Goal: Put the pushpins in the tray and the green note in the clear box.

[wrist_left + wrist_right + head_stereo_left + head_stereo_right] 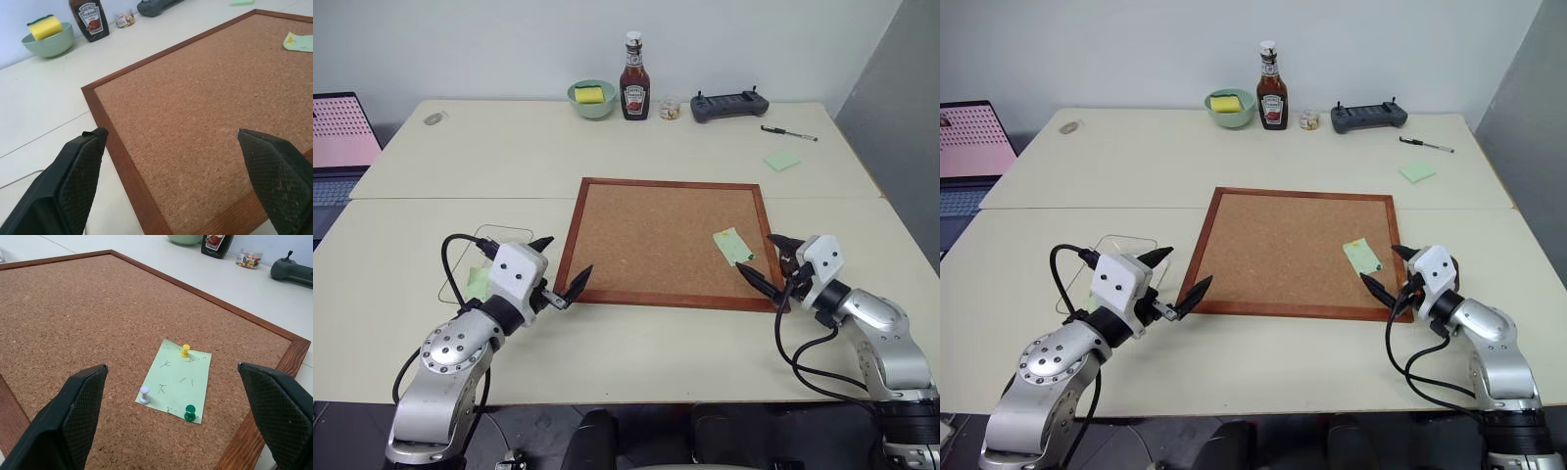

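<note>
The green note (pixel 175 381) lies on the corkboard (pixel 656 235) near its right edge. Three pushpins hold it: a yellow one (pixel 186 350), a white one (pixel 144 394) and a green one (pixel 190 412). My right gripper (pixel 756 253) is open and level just off the board's near right corner, pointing at the note without touching it. The clear box (pixel 494 235) sits left of the board, partly hidden behind my left hand, with a pale green patch (pixel 478 284) showing in it. My left gripper (pixel 563 259) hangs open and empty over the board's near left corner. I cannot make out the tray for certain.
At the back stand a pale green bowl (pixel 592 98) with a yellow sponge, a ketchup bottle (pixel 634 78), a small jar (pixel 670 110) and a black controller (pixel 729 104). A pen (pixel 789 133) and a green pad (pixel 782 161) lie back right. A small greyish oval thing (pixel 433 118) lies back left, and a laptop (pixel 337 147) at far left.
</note>
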You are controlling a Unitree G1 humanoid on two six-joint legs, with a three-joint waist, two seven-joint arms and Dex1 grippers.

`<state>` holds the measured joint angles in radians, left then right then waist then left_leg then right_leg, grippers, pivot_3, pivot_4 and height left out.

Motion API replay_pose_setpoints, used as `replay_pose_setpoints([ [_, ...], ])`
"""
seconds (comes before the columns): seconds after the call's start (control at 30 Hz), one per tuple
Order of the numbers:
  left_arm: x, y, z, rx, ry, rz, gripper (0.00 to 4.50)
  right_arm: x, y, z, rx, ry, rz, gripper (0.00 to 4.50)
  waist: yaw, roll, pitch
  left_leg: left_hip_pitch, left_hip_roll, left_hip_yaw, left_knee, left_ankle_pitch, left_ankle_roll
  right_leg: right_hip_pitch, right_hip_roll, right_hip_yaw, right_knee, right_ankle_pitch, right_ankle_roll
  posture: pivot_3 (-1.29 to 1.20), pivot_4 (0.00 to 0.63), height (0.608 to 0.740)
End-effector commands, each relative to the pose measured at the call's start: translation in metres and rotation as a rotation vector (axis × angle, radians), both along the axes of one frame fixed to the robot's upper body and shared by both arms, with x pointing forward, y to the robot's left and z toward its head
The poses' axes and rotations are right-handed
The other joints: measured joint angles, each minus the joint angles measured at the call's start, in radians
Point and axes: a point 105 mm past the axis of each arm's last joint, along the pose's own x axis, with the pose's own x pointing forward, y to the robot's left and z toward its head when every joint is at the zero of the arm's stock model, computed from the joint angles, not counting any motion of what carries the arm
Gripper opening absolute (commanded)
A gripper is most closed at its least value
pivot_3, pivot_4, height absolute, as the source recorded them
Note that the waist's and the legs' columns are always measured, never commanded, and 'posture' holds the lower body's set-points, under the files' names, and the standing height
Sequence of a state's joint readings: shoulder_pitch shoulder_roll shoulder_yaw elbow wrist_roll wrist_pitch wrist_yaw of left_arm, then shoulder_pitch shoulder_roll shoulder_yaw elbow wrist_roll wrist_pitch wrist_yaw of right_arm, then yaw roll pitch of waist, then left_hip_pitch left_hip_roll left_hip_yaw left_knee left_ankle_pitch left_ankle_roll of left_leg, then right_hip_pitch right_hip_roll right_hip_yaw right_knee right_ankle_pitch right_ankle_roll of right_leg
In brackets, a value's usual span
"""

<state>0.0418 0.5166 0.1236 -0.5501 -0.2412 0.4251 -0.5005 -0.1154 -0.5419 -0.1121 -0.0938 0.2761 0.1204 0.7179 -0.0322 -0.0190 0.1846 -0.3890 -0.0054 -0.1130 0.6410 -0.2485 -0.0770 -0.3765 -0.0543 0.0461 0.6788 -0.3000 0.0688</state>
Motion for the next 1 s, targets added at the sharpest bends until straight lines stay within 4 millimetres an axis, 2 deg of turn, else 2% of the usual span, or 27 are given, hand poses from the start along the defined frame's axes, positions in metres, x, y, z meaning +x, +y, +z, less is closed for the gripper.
replay_pose_setpoints([
  [0.03,-0.003,-0.014,0.013,-0.005,-0.036,-0.093,3.66,-0.006,0.006,0.018,-0.009,-0.07,0.037,4.5,0.0,0.0,0.0,0.0,0.0,0.0,0.0,0.0,0.0,0.0,0.0,0.0,0.0,0.0,0.0,0.0,0.15,0.74],
  [0.1,-0.003,-0.018,0.013,-0.01,-0.028,-0.117,3.34,-0.008,0.008,0.02,-0.014,-0.076,0.049,4.5,0.0,0.0,0.0,0.0,0.0,0.0,0.0,0.0,0.0,0.0,0.0,0.0,0.0,0.0,0.0,0.0,0.15,0.74],
  [0.3,0.006,-0.049,0.01,-0.019,0.015,-0.255,2.24,-0.015,0.016,0.029,-0.011,-0.091,0.077,4.5,0.001,0.0,0.0,0.0,0.0,0.0,0.0,0.0,0.0,0.0,0.0,0.0,0.0,0.0,0.0,0.0,0.15,0.74],
  [0.37,0.014,-0.058,0.006,-0.019,0.029,-0.275,1.71,-0.017,0.018,0.03,-0.005,-0.092,0.081,4.5,0.0,0.0,0.0,0.0,0.0,0.0,0.0,0.0,0.0,0.0,0.0,0.0,0.0,0.0,0.0,0.0,0.15,0.74],
  [0.5,0.028,-0.076,0.0,-0.027,0.047,-0.308,0.97,-0.019,0.02,0.029,-0.003,-0.081,0.089,4.5,0.002,0.0,0.0,0.0,0.0,0.0,0.0,0.0,0.0,0.001,0.0,-0.001,0.0,0.0,0.0,0.0,0.15,0.74],
  [0.67,0.051,-0.101,-0.011,-0.048,0.062,-0.331,0.01,-0.013,0.017,0.019,-0.029,-0.035,0.053,4.5,-0.001,0.0,0.0,0.0,0.0,0.0,0.0,0.0,0.0,0.001,0.0,-0.001,-0.001,0.0,0.0,0.0,0.15,0.74],
  [0.83,0.059,-0.122,-0.028,-0.08,0.13,-0.385,0.01,-0.001,0.02,0.02,-0.008,0.0,0.018,4.5,-0.002,0.0,0.0,0.0,0.0,0.0,0.0,0.0,0.0,0.001,0.0,0.0,0.0,0.0,0.0,0.0,0.15,0.74],
  [1.0,0.065,-0.131,-0.052,-0.101,0.224,-0.389,0.01,0.012,0.026,0.016,-0.009,0.075,-0.002,4.5,0.0,0.0,0.0,0.0,0.0,0.0,0.0,0.0,0.0,0.001,0.0,-0.001,0.0,0.0,0.0,0.0,0.15,0.74],
])
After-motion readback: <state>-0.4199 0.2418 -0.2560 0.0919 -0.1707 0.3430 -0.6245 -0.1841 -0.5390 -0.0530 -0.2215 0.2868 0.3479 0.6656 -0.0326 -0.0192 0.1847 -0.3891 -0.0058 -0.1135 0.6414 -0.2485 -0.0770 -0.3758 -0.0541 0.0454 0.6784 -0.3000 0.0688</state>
